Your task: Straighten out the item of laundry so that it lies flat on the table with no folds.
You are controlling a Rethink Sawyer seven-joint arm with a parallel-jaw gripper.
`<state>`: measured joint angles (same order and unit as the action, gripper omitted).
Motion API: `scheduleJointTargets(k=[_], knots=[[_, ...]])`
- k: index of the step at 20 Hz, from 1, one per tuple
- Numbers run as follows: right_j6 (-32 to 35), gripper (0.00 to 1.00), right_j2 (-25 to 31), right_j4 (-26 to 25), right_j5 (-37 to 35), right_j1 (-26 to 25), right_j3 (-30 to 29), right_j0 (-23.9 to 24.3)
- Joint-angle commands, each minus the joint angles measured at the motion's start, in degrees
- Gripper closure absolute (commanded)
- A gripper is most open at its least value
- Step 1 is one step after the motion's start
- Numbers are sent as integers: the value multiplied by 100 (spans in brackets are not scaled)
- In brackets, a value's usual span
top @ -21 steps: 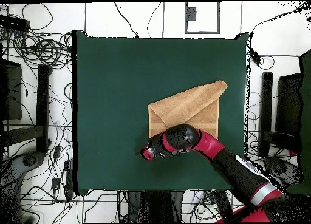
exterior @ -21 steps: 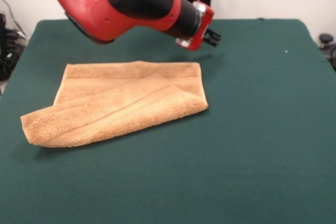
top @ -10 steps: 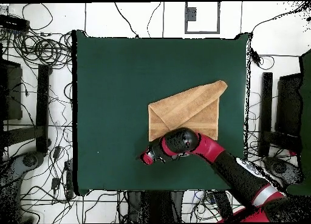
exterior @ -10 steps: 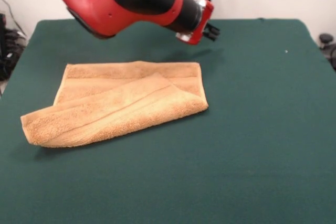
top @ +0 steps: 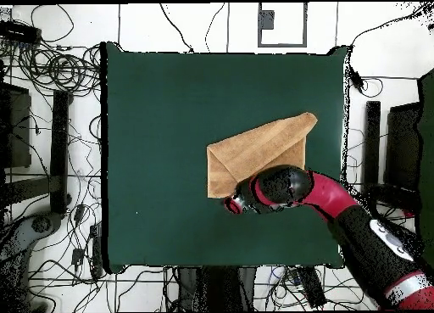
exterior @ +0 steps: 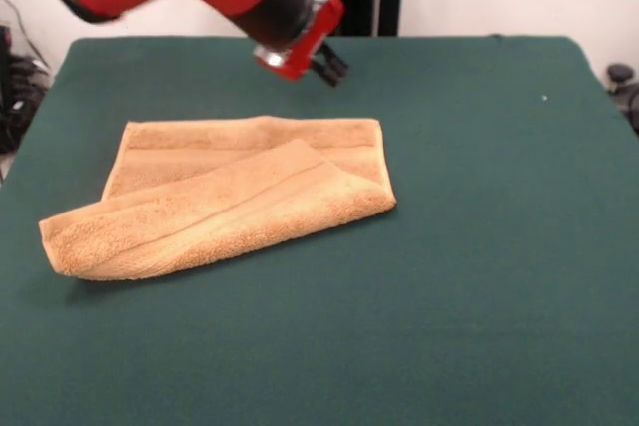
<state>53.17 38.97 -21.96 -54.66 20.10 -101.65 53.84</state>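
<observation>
My gripper (exterior: 331, 68) hangs in the air above the table (exterior: 499, 246), empty and clear of the cloth, and whether my jaws are spread or pressed together I cannot tell. In the front view the towel (exterior: 225, 197) lies toward nine o'clock of the table's middle, folded over itself with one flap laid diagonally across the rest. From overhead, my gripper (top: 229, 204) sits at about seven o'clock from the towel (top: 258, 153), just beside its near corner.
</observation>
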Motion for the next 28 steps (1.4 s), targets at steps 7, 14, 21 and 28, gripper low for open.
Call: scheduleJointTargets(k=[7,14,21,28], knots=[[-1505,100,186,-349,-1730,101,2787,-233],[-2830,100,310,-953,-2515,-703,4237,-286],[-3513,100,396,-1329,-3017,-917,5186,-425],[-4055,100,469,-1173,-3086,-1079,5628,-365]])
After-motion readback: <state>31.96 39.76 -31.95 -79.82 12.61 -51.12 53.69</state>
